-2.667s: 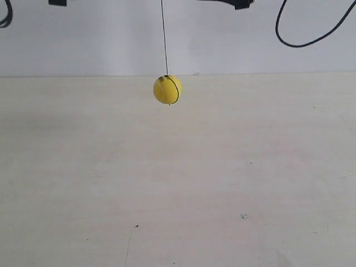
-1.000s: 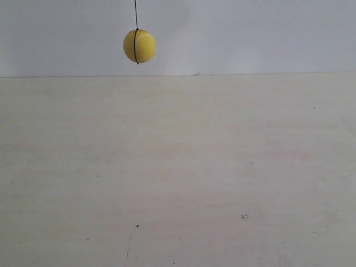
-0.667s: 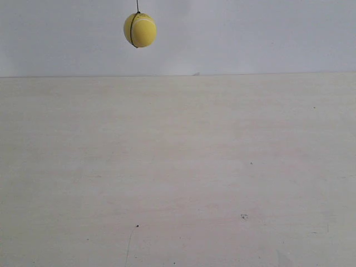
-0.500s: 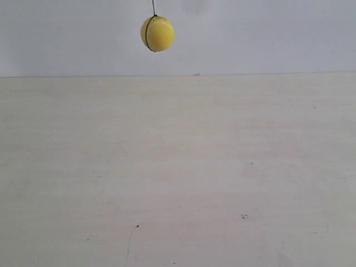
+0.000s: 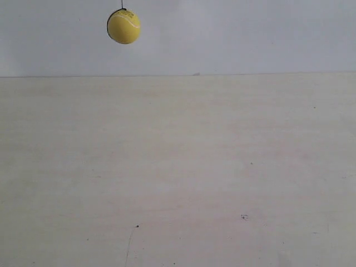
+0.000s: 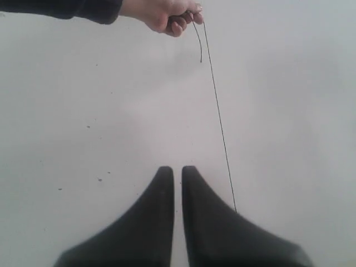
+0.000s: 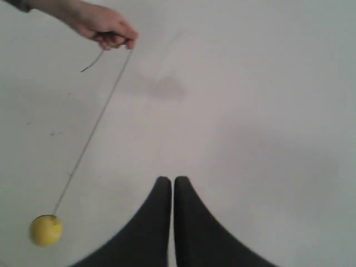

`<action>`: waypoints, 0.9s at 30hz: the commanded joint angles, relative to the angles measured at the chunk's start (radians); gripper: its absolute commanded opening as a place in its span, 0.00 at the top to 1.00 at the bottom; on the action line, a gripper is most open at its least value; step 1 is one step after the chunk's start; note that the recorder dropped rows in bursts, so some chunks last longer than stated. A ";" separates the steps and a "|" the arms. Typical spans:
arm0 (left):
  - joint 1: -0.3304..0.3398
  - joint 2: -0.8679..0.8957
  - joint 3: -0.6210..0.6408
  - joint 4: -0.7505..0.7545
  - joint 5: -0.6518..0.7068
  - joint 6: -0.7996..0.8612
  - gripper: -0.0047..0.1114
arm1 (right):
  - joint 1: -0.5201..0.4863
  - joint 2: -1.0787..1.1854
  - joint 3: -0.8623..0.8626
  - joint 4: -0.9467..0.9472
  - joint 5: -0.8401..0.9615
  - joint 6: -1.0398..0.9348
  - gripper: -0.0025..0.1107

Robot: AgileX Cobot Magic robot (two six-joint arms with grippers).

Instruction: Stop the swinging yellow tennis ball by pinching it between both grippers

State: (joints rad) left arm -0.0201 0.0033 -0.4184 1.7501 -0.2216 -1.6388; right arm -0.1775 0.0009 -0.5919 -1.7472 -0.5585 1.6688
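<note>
The yellow tennis ball (image 5: 123, 26) hangs high at the exterior view's upper left, in front of the pale wall, on a thin dark string (image 5: 122, 4). In the right wrist view the ball (image 7: 45, 230) dangles off to one side of my right gripper (image 7: 168, 181), well apart from it. That gripper is shut with nothing in it. My left gripper (image 6: 174, 170) is also shut and empty. The string (image 6: 218, 117) passes close beside one of its fingers (image 6: 207, 206), and the ball is hidden in that view. Neither gripper shows in the exterior view.
A person's hand (image 6: 169, 12) pinches the top of the string, seen in the left wrist view; the hand (image 7: 105, 26) appears in the right wrist view too. A pale wooden table (image 5: 183, 172) fills the exterior view below the ball, with a white wall behind it.
The ball has swung from centre-left at about the same height over to the left. Earlier it hung lower, near the table's far edge, with cables showing at the top.
</note>
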 commanded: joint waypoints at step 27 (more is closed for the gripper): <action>-0.001 -0.003 0.010 -0.006 0.002 -0.015 0.92 | -0.001 -0.001 0.010 0.003 -0.017 0.186 0.98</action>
State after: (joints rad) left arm -0.0201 0.0033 -0.4118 1.7501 -0.2216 -1.6388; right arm -0.1775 0.0009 -0.5877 -1.7480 -0.7096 1.7559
